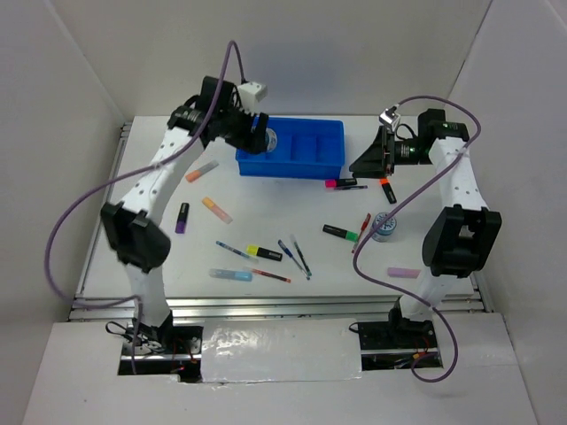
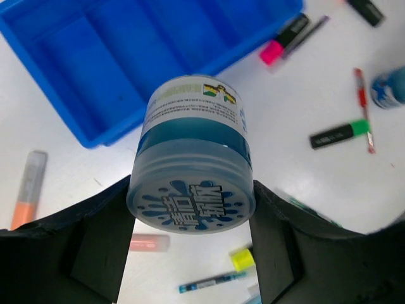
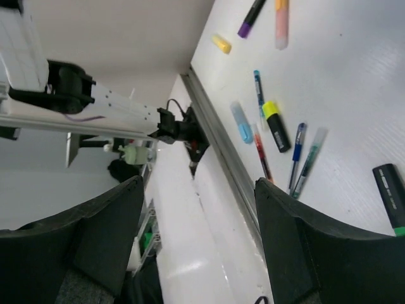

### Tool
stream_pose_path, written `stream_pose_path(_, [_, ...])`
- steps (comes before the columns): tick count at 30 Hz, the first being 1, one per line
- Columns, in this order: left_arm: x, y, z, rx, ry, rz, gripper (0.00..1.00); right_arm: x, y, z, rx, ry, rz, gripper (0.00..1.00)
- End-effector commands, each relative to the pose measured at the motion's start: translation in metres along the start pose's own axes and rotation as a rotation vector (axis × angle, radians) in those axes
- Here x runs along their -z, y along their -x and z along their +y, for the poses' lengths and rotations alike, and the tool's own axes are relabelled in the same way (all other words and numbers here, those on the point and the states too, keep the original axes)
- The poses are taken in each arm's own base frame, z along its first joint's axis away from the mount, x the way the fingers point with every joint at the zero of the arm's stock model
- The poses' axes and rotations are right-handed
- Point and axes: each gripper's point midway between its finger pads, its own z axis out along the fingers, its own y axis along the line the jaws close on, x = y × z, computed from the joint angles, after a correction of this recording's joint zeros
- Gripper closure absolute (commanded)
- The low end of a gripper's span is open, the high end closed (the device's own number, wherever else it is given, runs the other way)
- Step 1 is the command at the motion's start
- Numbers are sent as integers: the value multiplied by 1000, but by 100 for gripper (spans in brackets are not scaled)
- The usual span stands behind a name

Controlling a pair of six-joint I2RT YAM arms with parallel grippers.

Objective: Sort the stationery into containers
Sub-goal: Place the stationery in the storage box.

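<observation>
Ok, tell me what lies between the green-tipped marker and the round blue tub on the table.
A thin red pen, clear in the top view.

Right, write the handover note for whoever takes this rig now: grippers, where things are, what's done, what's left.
Left gripper: shut on a pale-blue round jar, held roughly over the left end of the blue tray.
Right gripper: open, empty, raised just right of the tray.
Done: nothing shows in the tray compartments in view.
Left: release the jar, then sort the rest, all loose on the table: second jar, pink highlighter, green highlighter, yellow highlighter, red pen, other markers and pens.
</observation>
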Motion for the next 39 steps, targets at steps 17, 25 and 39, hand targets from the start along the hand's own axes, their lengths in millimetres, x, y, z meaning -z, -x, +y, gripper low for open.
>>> stream_pose_path(17, [-97, 21, 117, -52, 307, -9, 100, 6, -22, -4, 93, -94, 2, 23])
stream_pose_path(25, [-125, 6, 129, -50, 349, 12, 100, 4, -30, -10, 64, -80, 26, 24])
stream_pose_path(39, [-153, 4, 148, -96, 488, -21, 100, 1, -42, -13, 38, -46, 49, 24])
